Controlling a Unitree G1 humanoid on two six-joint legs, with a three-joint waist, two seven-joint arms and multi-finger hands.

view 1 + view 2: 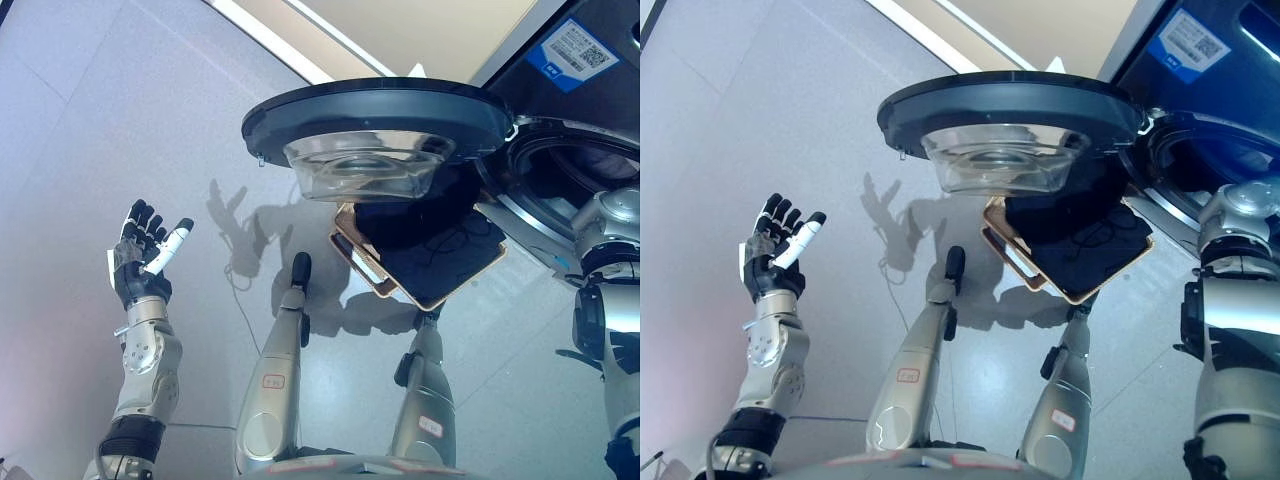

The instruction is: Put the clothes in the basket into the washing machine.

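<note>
**One basket of dark clothes beside the open washer**

One left hand (143, 262) is raised low on the left, fingers straight and spread, holding nothing. The right arm reaches toward the washing machine (570, 190) at the right edge; its hand is hidden, so I cannot tell its state. Farther out, a tan basket (1025, 272) sits on the floor (120, 130), holding dark clothes (1080, 245). The round glass door (375, 125) hangs open above the basket. A pale wall strip runs beyond.

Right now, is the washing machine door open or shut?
Open. The door with its glass bowl is swung out over the basket, leaving the drum opening uncovered.
</note>
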